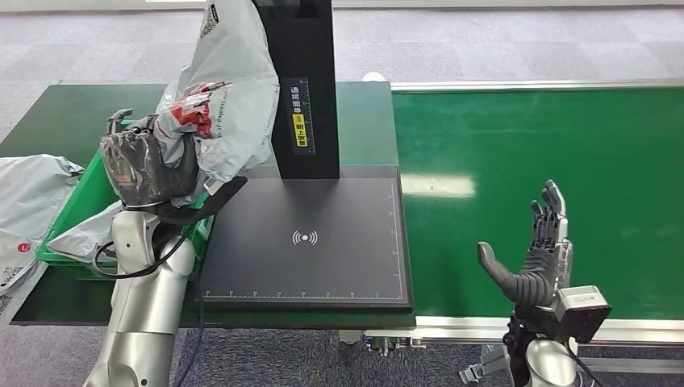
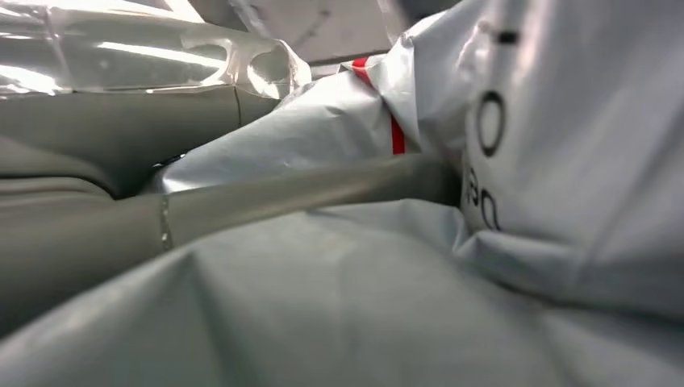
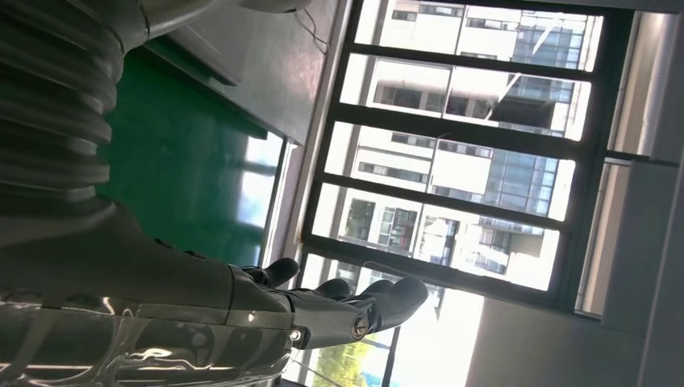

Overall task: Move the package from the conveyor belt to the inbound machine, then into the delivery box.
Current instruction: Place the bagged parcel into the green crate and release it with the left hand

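A grey plastic mailer package (image 1: 230,89) with red print hangs upright in the air, gripped by my left hand (image 1: 149,161) over the right end of the green delivery box (image 1: 77,214). In the left wrist view the package (image 2: 516,201) lies wrinkled against my thumb (image 2: 298,193). The black inbound machine (image 1: 310,234) has a flat scan pad and a dark post behind it; nothing lies on the pad. My right hand (image 1: 536,254) is held up with fingers spread over the near edge of the green conveyor belt (image 1: 548,153), holding nothing. The right wrist view shows its fingers (image 3: 355,310) extended.
Other grey mailers lie in the green box (image 1: 89,230) and one lies on the table at the far left (image 1: 28,201). The conveyor's metal rail (image 1: 500,326) runs along the front. Grey carpet lies behind the table.
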Available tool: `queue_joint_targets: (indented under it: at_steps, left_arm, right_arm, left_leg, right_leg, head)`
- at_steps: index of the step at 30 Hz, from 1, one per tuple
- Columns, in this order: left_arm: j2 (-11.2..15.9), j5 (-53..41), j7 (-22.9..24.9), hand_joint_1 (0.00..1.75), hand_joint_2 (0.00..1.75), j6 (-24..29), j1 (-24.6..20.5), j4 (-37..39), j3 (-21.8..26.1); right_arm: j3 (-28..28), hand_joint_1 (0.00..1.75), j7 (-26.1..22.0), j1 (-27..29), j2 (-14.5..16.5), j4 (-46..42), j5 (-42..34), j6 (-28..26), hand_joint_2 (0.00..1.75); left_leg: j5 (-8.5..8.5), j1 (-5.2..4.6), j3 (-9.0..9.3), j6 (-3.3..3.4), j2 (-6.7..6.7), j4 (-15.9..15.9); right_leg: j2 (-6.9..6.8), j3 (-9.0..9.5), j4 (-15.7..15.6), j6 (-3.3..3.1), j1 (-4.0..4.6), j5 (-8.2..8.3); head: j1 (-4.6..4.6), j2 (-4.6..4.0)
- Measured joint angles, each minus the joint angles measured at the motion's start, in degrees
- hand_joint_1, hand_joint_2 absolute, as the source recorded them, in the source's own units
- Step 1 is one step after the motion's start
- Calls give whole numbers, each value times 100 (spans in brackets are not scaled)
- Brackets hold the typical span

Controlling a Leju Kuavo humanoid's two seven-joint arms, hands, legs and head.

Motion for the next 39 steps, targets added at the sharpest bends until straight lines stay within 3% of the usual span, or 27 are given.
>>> queue_joint_targets:
  at_steps: [3,5,7,9,14,21,23,24,27,29,35,39]
  left_arm:
    - [-26,-126,-366,175,0,5,-53,40,460]
    - [-125,-127,-1159,175,0,8,-77,-73,912]
    - [-300,-20,-2248,175,0,9,-142,-285,1538]
    - [-458,70,-2937,175,0,10,-217,-512,2115]
    - [-639,-133,-3122,175,0,9,-336,-884,2826]
    - [-745,-464,-3081,175,0,8,-507,-965,3206]
    - [-744,-786,-2663,175,0,5,-550,-804,3225]
    - [-712,-938,-2204,175,0,1,-572,-637,3185]
    - [-447,-1080,-176,175,0,-9,-644,192,2632]
    - [-232,-1084,721,175,0,-10,-711,764,2084]
    - [219,-1084,1744,175,0,-301,-1064,2262,1133]
    - [415,-1081,1994,175,0,-529,-1202,2834,873]
  right_arm:
    - [1,0,7,45,29,-45,0,-1,175]
    - [2,0,8,71,33,-75,0,1,175]
    - [5,0,9,98,34,-92,-2,1,175]
    - [17,0,9,109,34,-94,-8,-4,175]
    - [60,0,13,96,34,-94,-51,-51,175]
    - [100,0,24,65,34,-92,-112,-118,175]
    - [101,0,23,54,34,-92,-116,-126,175]
    - [101,0,23,48,34,-92,-118,-126,175]
    - [100,0,59,29,32,-94,-140,-126,175]
    - [100,0,102,17,27,-94,-182,-131,175]
    - [99,0,116,-50,26,-85,-36,4,175]
    - [98,0,115,-87,28,-53,31,75,175]
  left_leg:
    - [-1,0,-2,0,1,-1]
    - [-1,0,-3,0,3,-1]
    - [-1,0,-3,0,6,-1]
    - [-1,-1,-2,0,9,0]
    - [0,0,-3,0,-1,0]
    - [0,0,-3,0,0,0]
    - [0,-1,-2,0,-2,1]
    - [0,-1,-1,0,-2,1]
    - [1,1,0,-1,-1,1]
    - [3,3,-1,-1,-2,1]
    - [3,0,0,-1,10,1]
    - [2,0,0,-2,10,0]
  right_leg:
    - [2,-1,0,1,0,-2]
    - [3,-2,0,1,1,-2]
    - [7,-3,0,1,0,-1]
    - [10,-3,0,1,-1,-1]
    - [-2,-2,0,1,0,-2]
    - [-1,-1,0,1,-1,-1]
    - [-3,-2,-1,1,-1,-1]
    - [-4,-2,-1,1,-2,-1]
    - [-1,-3,-1,0,-1,1]
    - [-2,-2,-1,-1,-1,1]
    - [10,-1,1,-4,-1,4]
    - [10,-2,1,-5,-1,4]
  head:
    - [1,0]
    - [1,1]
    - [2,1]
    - [2,0]
    - [1,0]
    - [1,0]
    - [2,0]
    - [2,1]
    - [0,1]
    - [1,0]
    - [1,0]
    - [1,0]
